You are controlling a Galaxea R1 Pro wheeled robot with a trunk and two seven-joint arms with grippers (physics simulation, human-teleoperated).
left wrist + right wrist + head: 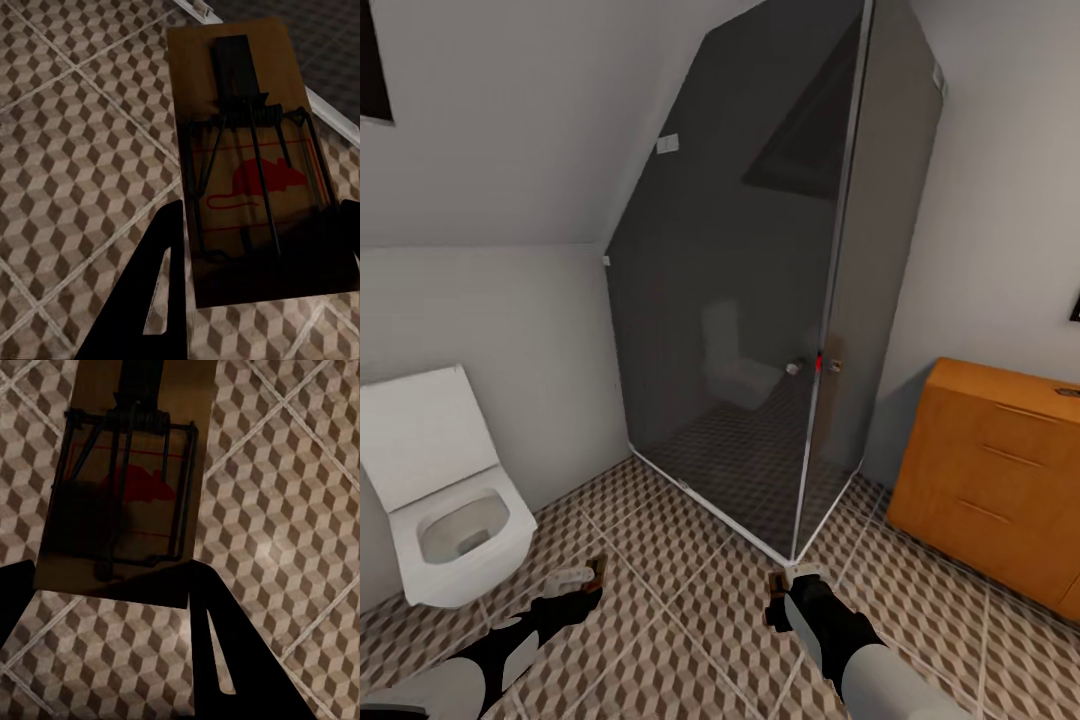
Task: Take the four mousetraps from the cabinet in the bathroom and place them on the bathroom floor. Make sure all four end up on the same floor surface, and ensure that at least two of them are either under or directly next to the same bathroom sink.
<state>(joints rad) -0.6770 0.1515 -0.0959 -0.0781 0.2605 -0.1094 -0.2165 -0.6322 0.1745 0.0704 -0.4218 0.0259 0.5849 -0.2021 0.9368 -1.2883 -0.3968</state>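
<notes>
Though flat, wire-sprung wooden mousetraps (255, 165)

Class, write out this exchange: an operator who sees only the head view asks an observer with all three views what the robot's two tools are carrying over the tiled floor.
Operator: In the head view there's something small at the left tool. What is it?
Observer: The left wrist view shows a mousetrap held between its fingers: a wooden board with a red mouse print.
Operator: And the right tool?
Observer: The right wrist view shows a second mousetrap gripped the same way, above the bathroom floor.
</notes>
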